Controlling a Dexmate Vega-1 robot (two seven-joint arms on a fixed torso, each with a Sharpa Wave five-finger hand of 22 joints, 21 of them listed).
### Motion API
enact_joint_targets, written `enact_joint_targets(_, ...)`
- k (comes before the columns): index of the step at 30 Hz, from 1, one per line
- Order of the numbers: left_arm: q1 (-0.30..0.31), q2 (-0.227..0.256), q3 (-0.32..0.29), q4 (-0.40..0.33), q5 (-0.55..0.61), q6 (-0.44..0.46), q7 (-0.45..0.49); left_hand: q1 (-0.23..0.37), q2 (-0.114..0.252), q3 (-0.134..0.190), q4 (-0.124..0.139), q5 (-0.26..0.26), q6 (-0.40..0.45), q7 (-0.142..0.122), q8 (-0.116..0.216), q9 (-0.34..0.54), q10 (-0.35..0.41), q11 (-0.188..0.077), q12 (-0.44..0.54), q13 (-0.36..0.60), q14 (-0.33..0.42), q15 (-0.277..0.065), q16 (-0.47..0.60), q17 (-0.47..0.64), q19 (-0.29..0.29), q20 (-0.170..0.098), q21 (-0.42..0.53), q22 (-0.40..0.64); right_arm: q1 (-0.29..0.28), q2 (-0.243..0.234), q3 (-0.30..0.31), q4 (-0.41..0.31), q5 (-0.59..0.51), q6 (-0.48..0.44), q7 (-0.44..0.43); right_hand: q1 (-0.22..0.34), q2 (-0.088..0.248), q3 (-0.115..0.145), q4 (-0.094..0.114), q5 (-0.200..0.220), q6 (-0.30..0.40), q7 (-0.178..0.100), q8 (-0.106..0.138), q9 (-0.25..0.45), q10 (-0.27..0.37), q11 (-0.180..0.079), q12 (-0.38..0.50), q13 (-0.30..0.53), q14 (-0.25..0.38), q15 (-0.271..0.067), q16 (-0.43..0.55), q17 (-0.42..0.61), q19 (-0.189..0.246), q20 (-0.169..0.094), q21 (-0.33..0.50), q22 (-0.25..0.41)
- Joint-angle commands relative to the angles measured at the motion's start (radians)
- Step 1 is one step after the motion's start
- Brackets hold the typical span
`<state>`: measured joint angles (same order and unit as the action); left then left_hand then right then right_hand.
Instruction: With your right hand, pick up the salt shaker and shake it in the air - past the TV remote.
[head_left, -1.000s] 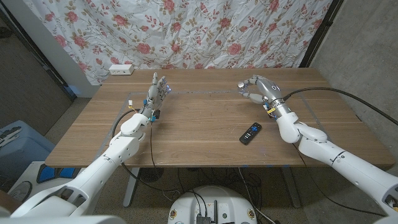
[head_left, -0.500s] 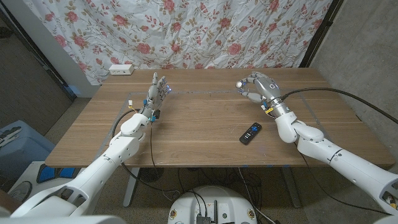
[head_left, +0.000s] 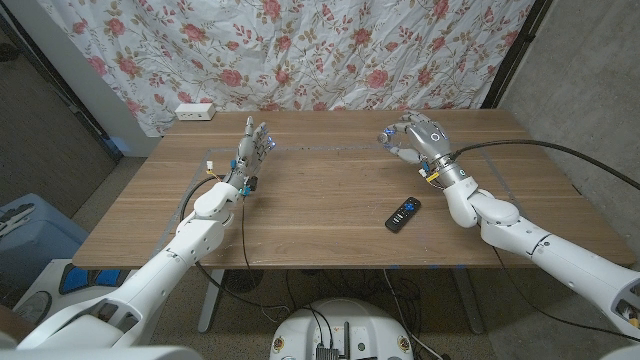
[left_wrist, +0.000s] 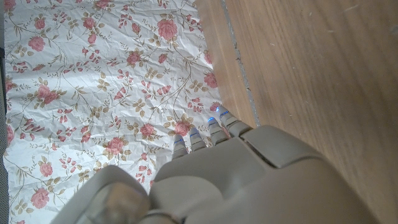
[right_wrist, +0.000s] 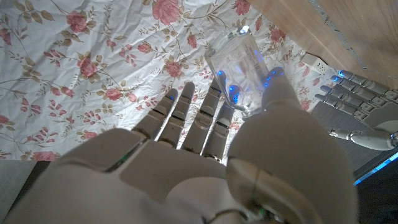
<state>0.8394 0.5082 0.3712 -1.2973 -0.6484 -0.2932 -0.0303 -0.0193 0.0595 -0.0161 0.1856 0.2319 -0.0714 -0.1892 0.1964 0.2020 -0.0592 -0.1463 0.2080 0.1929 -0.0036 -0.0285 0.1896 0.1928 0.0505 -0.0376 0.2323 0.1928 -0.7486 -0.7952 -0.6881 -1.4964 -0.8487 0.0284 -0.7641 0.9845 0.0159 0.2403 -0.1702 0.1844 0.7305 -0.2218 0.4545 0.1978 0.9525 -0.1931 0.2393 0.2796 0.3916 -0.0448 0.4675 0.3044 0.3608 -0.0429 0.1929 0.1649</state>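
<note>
Gripping the clear salt shaker (head_left: 391, 137) above the wooden table (head_left: 330, 205), the right hand (head_left: 412, 140) hangs beyond the remote (head_left: 403, 213); the left hand (head_left: 250, 150) is held level with fingers apart. Right wrist view: fingers (right_wrist: 199, 115) clasp the shaker (right_wrist: 233, 65), contents unclear.

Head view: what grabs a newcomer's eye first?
The right hand, raised over the table's far right part, grips a clear salt shaker that shows plainly in the right wrist view. A black TV remote lies alone on the wooden table, nearer the robot than that hand. The left hand is held level with fingers forward at the far left, holding nothing.
</note>
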Motion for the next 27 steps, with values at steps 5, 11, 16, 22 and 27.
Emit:
enact_joint_targets(5,0.0,0.0,0.0,0.0,0.0,0.0,0.0,-0.001,0.1,-0.007,0.001,0.008,0.005,-0.01,0.005,0.002,0.0,-0.008,0.004,0.004,0.004,-0.104,0.006,0.002,0.006,-0.023,0.001,0.005,0.045,-0.023,-0.049,0.019,-0.11,-0.049,-0.061,0.093,0.05,0.008,-0.008,-0.004,0.012,0.001,-0.001,0.006,0.039,-0.03,0.005,0.009,0.013,-0.165,0.013,0.009,0.012,-0.072,0.002,0.005)
enact_joint_targets(11,0.0,0.0,0.0,0.001,0.0,0.0,0.0,-0.001,0.1,-0.007,0.001,0.008,0.004,-0.009,0.005,0.002,0.0,-0.009,0.004,0.004,0.004,-0.104,0.006,0.002,0.006,-0.023,0.0,0.005,0.064,-0.028,-0.074,0.021,-0.171,-0.074,-0.085,0.113,0.048,0.008,-0.005,-0.004,0.016,0.001,-0.001,0.007,0.044,-0.03,0.007,0.014,0.021,-0.163,0.02,0.014,0.017,-0.073,0.003,0.005)
enact_joint_targets(16,0.0,0.0,0.0,0.001,0.0,0.0,0.0,-0.001,0.1,-0.007,0.001,0.008,0.004,-0.009,0.005,0.002,0.0,-0.008,0.004,0.004,0.004,-0.104,0.006,0.002,0.006,-0.023,0.0,0.005,0.083,-0.03,-0.094,0.032,-0.213,-0.086,-0.103,0.118,0.049,0.007,-0.002,-0.004,0.02,0.001,-0.001,0.007,0.047,-0.03,0.008,0.016,0.024,-0.162,0.024,0.017,0.017,-0.073,0.003,0.005)
enact_joint_targets(22,0.0,0.0,0.0,0.001,0.0,-0.001,0.0,-0.001,0.1,-0.007,0.001,0.008,0.004,-0.009,0.005,0.002,0.0,-0.009,0.004,0.004,0.004,-0.104,0.006,0.002,0.006,-0.023,0.0,0.005,0.099,-0.034,-0.111,0.039,-0.238,-0.093,-0.114,0.123,0.049,0.006,-0.001,-0.003,0.024,0.001,0.0,0.008,0.048,-0.03,0.008,0.016,0.026,-0.163,0.027,0.019,0.018,-0.072,0.002,0.005)
enact_joint_targets(27,0.0,0.0,0.0,0.001,0.0,-0.001,0.0,-0.001,0.1,-0.008,0.001,0.009,0.004,-0.009,0.005,0.002,0.001,-0.007,0.004,0.004,0.004,-0.104,0.006,0.002,0.006,-0.023,0.0,0.005,0.112,-0.033,-0.13,0.054,-0.279,-0.115,-0.136,0.129,0.049,0.006,-0.001,-0.003,0.025,0.001,-0.001,0.008,0.048,-0.03,0.007,0.017,0.027,-0.164,0.03,0.021,0.018,-0.072,0.003,0.005)
